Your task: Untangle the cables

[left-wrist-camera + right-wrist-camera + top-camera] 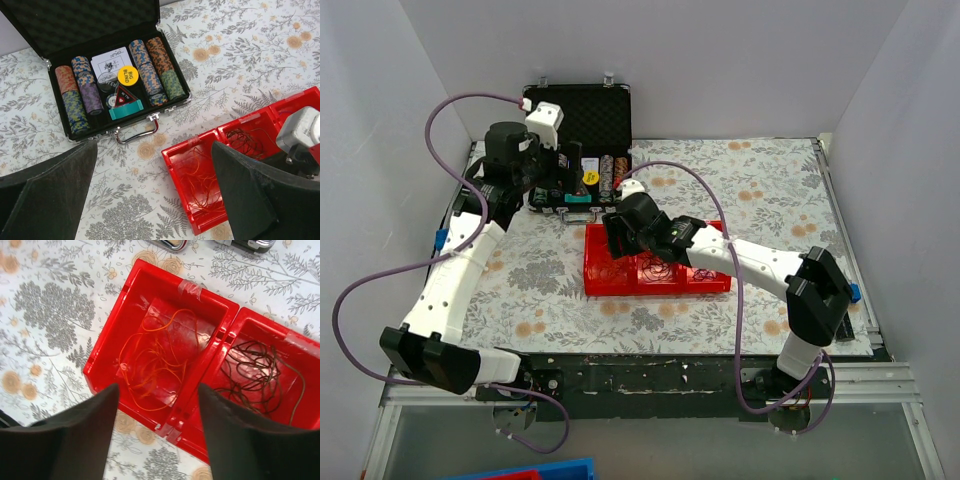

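Yellow disc (128, 76) in the chip case (75, 20) reads "BIG BLIND". Left gripper (152, 195) and right gripper (157, 432) are spread, empty. Cables (155, 357) lie in the red tray (107, 325).

open poker-chip case (85, 22), red bins (112, 335), floral cloth (760, 180)

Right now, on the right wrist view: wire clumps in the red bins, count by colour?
Orange clump: 1, in the left red bin
Dark brown clump: 1, in the right red bin
Total: 2
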Tool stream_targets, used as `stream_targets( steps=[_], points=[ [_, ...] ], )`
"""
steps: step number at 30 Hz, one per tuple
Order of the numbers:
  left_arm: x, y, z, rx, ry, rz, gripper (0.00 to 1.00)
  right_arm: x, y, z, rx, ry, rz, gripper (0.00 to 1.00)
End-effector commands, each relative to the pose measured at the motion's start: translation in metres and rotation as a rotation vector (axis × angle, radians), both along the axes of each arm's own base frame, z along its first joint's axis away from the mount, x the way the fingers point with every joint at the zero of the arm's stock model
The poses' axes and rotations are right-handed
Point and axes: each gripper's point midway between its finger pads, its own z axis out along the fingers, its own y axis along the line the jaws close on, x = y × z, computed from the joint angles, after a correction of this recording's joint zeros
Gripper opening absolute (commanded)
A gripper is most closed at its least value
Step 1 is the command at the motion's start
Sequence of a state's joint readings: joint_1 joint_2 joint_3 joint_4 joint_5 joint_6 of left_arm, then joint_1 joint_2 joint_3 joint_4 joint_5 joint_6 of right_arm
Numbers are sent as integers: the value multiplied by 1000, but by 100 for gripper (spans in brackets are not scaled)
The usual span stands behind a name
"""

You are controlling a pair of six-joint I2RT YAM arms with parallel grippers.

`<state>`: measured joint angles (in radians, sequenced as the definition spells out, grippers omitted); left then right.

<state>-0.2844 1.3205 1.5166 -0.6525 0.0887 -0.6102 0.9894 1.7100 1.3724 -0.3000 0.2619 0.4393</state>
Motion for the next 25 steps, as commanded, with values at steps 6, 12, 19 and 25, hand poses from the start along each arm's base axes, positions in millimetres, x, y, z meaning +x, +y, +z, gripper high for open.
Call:
stream_targets(
  steps=[6, 12, 19, 25],
  points=[
    [-4, 5, -7, -16, 19, 38, 98, -6, -19, 75, 132, -67, -2, 84],
    [-1, 17, -23, -40, 60, 161, 98, -15, -82, 81, 150, -51, -69, 86],
    [-7, 35, -60, 11, 56, 232, 98, -25, -180, 63, 151, -44, -218, 87],
    [-8, 52, -101, 39, 84, 291, 98, -27, -243, 54, 125, -42, -323, 87]
  ],
)
